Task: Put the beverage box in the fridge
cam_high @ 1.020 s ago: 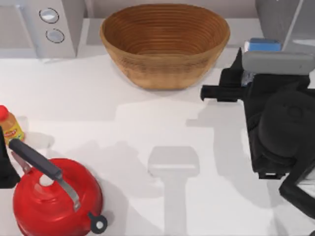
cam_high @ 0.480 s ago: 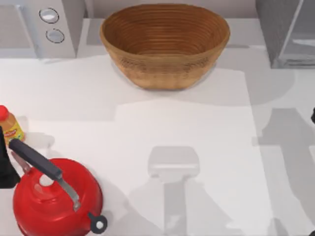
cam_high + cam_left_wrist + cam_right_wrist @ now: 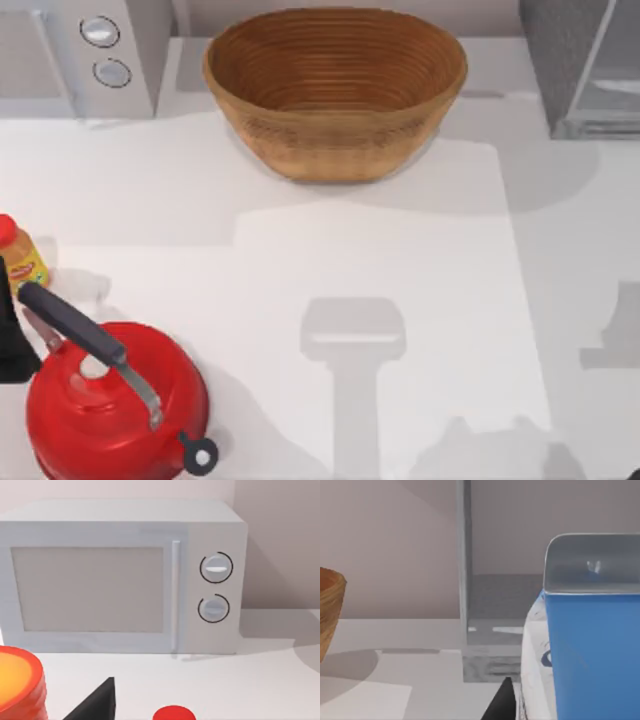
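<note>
Desk [image 3: 400, 300] from above carries a woven basket [image 3: 335, 90] at the far middle, a microwave [image 3: 85, 55] in the far left corner, the grey fridge [image 3: 560, 60] in the far right corner, and a red kettle [image 3: 110, 400] beside a red-capped bottle [image 3: 20, 255] at the near left.

Left wrist view faces the microwave [image 3: 120, 580] door and two dials; whether that pincer is released or clenched, I cannot tell.

Right wrist view has the beverage box [image 3: 592, 645] close before the camera, in front of the fridge [image 3: 495, 625], with the basket [image 3: 330, 610] at the edge; whether the right pincer grasps it, I cannot tell.
</note>
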### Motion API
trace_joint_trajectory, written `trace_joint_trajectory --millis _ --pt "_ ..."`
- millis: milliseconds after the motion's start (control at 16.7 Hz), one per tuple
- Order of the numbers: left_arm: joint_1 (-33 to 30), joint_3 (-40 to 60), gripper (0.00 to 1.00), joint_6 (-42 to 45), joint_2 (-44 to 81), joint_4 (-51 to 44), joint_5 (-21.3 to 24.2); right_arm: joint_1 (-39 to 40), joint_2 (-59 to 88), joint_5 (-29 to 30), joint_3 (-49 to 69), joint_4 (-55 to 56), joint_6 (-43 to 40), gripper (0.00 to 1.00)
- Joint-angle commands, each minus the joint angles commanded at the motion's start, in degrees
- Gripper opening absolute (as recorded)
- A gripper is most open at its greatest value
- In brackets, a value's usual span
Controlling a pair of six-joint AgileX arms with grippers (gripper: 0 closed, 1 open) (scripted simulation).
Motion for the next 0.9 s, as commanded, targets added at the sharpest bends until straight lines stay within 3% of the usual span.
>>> trace_joint_trajectory --millis 240,600,900 --pt "0.0 0.0 1.0 0.0 0.0 0.0 0.0 -4.0 -6.7 -4.1 -2.5 -4.5 -0.5 0.0" --pt "0.0 0.0 1.0 0.0 0.0 0.0 0.0 -4.0 -6.7 -4.2 -2.4 -4.5 -0.4 0.0" --pt "0.0 0.0 1.0 0.0 0.0 0.0 0.0 -6.3 -0.3 -4.1 3.7 2.4 -0.8 0.0"
